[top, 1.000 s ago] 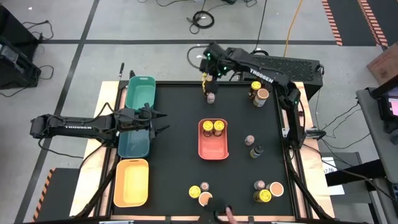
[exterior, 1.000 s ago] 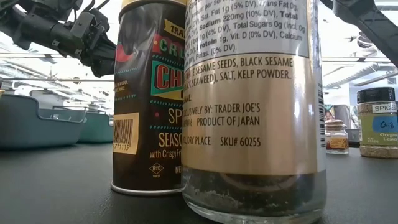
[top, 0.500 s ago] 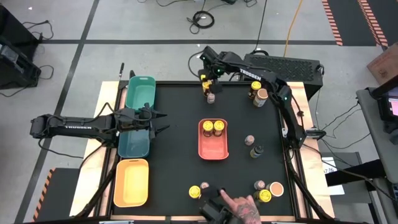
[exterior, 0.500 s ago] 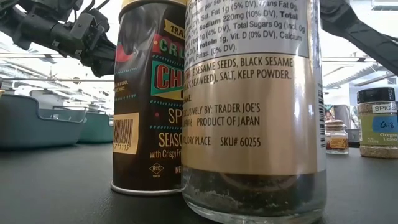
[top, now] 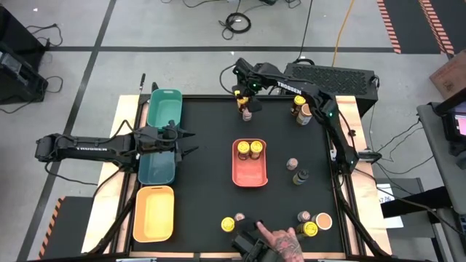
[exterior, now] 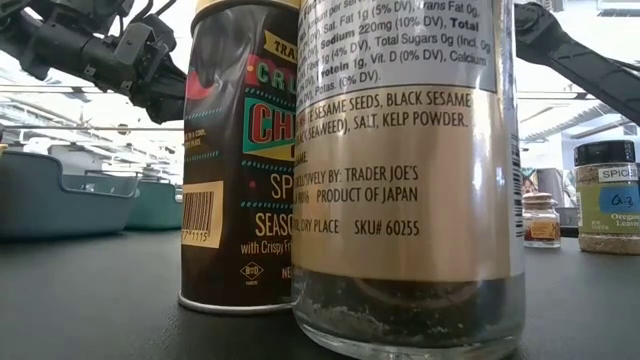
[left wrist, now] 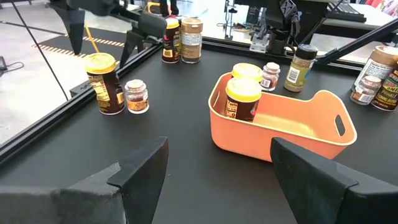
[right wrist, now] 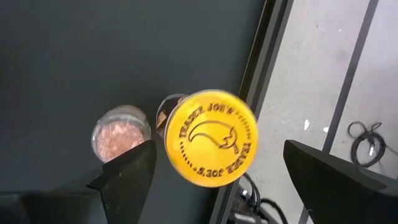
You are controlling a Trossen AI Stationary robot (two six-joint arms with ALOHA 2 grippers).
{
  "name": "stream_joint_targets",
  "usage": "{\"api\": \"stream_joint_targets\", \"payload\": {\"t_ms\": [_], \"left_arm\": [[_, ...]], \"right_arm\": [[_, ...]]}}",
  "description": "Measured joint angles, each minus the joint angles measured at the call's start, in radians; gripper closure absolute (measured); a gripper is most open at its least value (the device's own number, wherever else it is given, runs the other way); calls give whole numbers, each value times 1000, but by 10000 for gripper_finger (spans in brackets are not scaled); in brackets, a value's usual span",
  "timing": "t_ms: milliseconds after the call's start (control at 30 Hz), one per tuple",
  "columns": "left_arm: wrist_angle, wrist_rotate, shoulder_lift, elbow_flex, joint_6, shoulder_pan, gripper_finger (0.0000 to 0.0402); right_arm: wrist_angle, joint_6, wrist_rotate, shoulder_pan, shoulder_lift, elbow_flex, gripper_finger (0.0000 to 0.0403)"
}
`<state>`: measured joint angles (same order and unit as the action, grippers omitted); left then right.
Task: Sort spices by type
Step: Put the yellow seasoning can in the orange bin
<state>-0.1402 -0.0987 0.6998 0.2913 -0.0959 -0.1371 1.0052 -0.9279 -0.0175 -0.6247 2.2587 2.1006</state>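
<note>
One yellow-lidded jar (right wrist: 210, 137) sits below the open right gripper (right wrist: 217, 171).

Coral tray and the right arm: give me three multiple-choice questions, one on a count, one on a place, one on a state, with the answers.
1. How many jars stand in the coral tray?
A. none
B. two
C. five

2. Where is the right gripper?
A. inside the coral tray
B. down at the near edge
C. above a yellow-lidded jar at the far edge

3. How do the right gripper's jaws stand?
A. open
B. shut on a grey-lidded jar
C. shut on nothing

Answers:
1 B, the high view shows two yellow lids side by side at the tray's far end.
2 C, the right wrist view looks straight down on that lid.
3 A, both fingers stand clear of the lid on either side.
</note>
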Motion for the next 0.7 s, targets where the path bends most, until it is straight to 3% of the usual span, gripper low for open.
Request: {"api": "stream_joint_targets", "payload": {"t_ms": [567, 700], "left_arm": [[0, -3, 0, 0, 0, 0, 116], [0, -7, 0, 0, 0, 0, 116]], "right_arm": [[-55, 28, -6, 0, 31, 0, 59], [-43, 37, -6, 0, 31, 0, 78]]}}
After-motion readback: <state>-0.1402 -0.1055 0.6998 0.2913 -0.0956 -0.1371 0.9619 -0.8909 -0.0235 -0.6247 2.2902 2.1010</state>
